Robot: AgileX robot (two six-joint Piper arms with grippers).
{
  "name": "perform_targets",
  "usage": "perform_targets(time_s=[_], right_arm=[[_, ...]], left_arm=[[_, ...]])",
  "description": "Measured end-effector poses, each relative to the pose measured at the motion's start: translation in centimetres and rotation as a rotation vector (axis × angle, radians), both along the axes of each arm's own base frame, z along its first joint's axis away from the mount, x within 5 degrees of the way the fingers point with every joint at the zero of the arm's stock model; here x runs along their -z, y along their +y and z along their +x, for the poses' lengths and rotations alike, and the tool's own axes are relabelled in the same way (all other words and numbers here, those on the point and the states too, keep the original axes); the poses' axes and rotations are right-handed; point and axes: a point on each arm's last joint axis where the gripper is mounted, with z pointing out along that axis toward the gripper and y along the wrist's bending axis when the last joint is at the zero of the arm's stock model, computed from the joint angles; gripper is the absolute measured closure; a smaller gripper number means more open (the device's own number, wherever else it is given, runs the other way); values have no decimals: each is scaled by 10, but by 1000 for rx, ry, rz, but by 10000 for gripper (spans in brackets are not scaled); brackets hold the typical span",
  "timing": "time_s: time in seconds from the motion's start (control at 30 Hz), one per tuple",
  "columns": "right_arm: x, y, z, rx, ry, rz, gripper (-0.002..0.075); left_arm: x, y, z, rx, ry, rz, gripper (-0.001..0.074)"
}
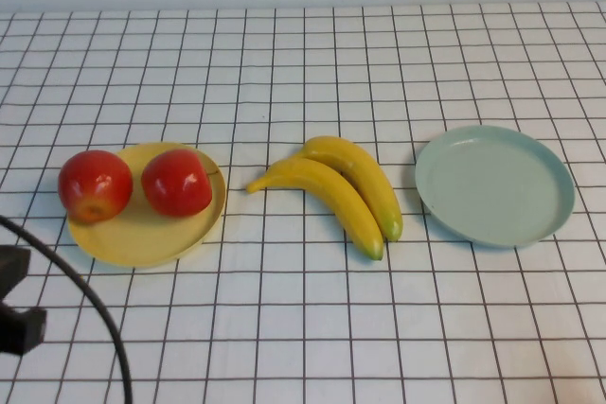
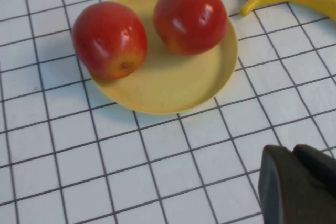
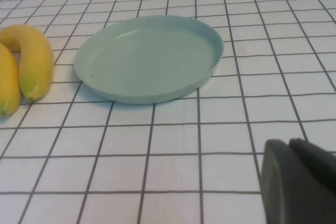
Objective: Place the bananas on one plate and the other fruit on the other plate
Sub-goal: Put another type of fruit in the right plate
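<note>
On the surface, left side: yellow plate (image 1: 142,234) lies flat on the checked cloth (image 1: 303,328), well left of centre.
Apples: two red apples on the yellow plate. Left apple (image 1: 95,185) sits over the plate's left rim; right apple (image 1: 176,182) sits on the plate's far part. They stand just beside each other; whether they touch cannot be told.
Bananas: joined pair of bananas (image 1: 336,191) lies on the cloth at centre, between the two plates, on neither. Greenish tips point near-right, stem end points left.
Blue-green plate: blue-green plate (image 1: 494,184) lies flat at right, nothing on it, near the bananas and apart from them.
Left pincer: left pincer (image 2: 299,184) is seen as a dark block in the left wrist view, fingers together, holding nothing. It hangs on the near side of the yellow plate, apart from it. Its arm and black cable (image 1: 90,300) show at the near-left edge in the high view.
Right pincer: right pincer (image 3: 299,182) shows in the right wrist view only, fingers together, holding nothing, on the near side of the blue-green plate and apart from it.
</note>
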Motion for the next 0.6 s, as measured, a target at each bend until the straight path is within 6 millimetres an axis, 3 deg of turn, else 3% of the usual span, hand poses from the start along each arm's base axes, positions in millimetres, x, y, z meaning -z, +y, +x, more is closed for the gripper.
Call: perform_targets(time_s=[0.23,0.33,0.6], right_arm=[[0,0,0,0,0,0,741],[0,0,0,0,0,0,741],[0,0,0,0,0,0,741]], left_arm=[[26,23,-26,-84,-224,-7,735],[47,31,-39,-117,-331,-26,735],[110,47,-67,-278,-409,-73,735]])
